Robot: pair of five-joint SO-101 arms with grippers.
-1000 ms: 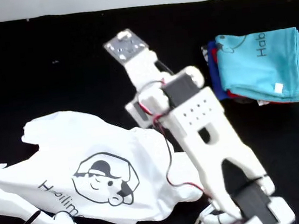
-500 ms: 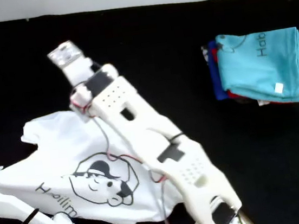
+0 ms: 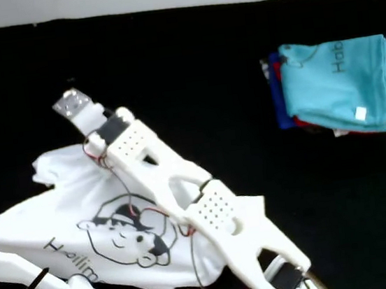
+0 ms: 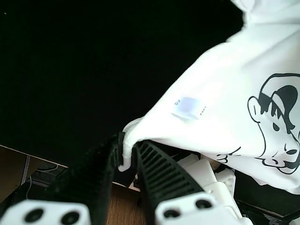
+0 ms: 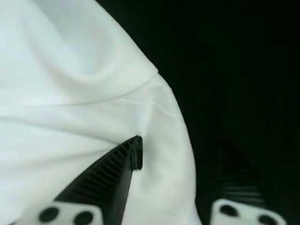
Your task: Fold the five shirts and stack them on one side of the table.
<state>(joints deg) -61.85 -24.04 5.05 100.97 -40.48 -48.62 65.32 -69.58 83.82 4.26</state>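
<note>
A white shirt [image 3: 68, 216] with a cartoon face print lies spread and rumpled at the front left of the black table. My left gripper [image 4: 126, 151] is shut on the white shirt [image 4: 225, 93] at its near-left edge, by a small label, and holds that corner raised. The right arm [image 3: 162, 176] stretches across the shirt to its far-left corner. There the right gripper [image 5: 183, 152] is open and straddles the edge of the white shirt [image 5: 70, 93], one black finger [image 5: 126, 161] over the cloth and the other over bare table.
At the right rear sits a stack of folded shirts [image 3: 337, 84], teal on top with red and blue beneath. The left arm [image 3: 11, 269] rises from the front left corner. Bare black table [image 3: 190, 67] lies between the white shirt and the stack.
The right arm swung from the table's middle leftward and now sits low over the shirt's far-left corner. The shirt's near-left side is about where it was.
</note>
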